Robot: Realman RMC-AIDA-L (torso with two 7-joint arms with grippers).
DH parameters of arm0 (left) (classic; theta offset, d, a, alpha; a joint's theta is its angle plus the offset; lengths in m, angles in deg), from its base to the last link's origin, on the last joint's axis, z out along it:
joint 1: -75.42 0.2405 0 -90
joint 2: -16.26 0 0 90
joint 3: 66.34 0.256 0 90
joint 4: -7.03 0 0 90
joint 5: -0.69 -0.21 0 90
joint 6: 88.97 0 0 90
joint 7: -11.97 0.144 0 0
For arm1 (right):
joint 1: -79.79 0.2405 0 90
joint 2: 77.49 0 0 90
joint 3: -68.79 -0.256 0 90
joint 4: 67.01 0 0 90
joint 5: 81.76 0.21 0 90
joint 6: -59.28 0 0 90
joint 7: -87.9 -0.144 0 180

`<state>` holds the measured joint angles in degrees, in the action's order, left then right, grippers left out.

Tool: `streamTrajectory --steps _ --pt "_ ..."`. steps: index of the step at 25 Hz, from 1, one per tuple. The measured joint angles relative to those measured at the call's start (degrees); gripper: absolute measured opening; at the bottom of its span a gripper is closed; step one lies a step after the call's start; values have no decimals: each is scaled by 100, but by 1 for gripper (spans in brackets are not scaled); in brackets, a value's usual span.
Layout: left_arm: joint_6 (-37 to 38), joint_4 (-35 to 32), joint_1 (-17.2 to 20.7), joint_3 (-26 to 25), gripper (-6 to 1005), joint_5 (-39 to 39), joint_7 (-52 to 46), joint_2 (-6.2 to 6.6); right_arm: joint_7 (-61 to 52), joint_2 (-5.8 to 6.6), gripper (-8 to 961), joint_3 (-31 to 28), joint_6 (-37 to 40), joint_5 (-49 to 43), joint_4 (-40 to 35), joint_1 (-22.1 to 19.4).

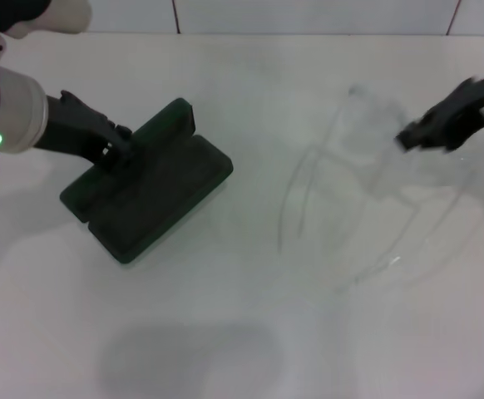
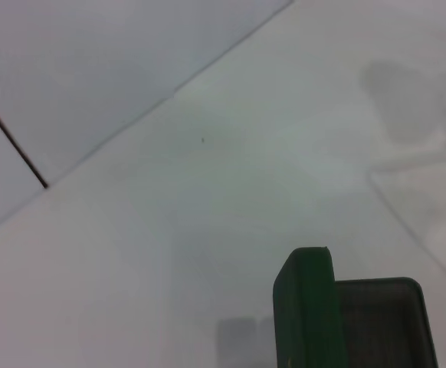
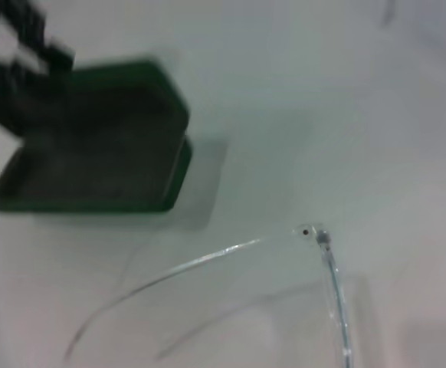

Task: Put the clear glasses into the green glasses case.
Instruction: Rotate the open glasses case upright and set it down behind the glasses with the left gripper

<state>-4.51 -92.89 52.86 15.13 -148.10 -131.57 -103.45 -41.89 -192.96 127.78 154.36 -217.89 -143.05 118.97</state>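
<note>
There is one green glasses case (image 1: pixel 146 189), held open at about 9 o'clock above the one white table (image 1: pixel 242 332). There is one pair of clear glasses (image 1: pixel 367 191), at about 3 o'clock. Two grippers are visible: the left gripper (image 1: pixel 113 150) and the right gripper (image 1: pixel 412 137).

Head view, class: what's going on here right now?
The left gripper is at the far edge of the open green case, holding it in the air. The right gripper is at the clear glasses, which seem lifted off the white table with arms unfolded, to the right of the case. They are not yet in it.
</note>
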Motion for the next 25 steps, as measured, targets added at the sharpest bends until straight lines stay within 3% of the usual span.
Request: streamTrajectory --steps 4,11,12,15,17,25 --pt "11 -105 31 1 201 -13 106 4 129 8 93 -984 557 460 -544 -211" --pt "6 -107 -187 499 201 -14 314 -3 848 74 93 -3332 2304 1105 -865 -470" --pt "-1 -93 -239 615 201 -19 330 -3 1057 74 93 -4005 2618 1228 -865 -552" --pt "-57 -47 -355 892 201 -19 369 -2 1238 71 93 -4536 2728 1453 -846 -668" --pt "-272 134 -582 1402 200 -22 504 -1 1382 72 93 -4857 2731 1633 -828 -787" --pt "-666 589 -1142 2390 200 -18 717 -11 1825 116 92 -5442 2760 1625 -715 -1077"
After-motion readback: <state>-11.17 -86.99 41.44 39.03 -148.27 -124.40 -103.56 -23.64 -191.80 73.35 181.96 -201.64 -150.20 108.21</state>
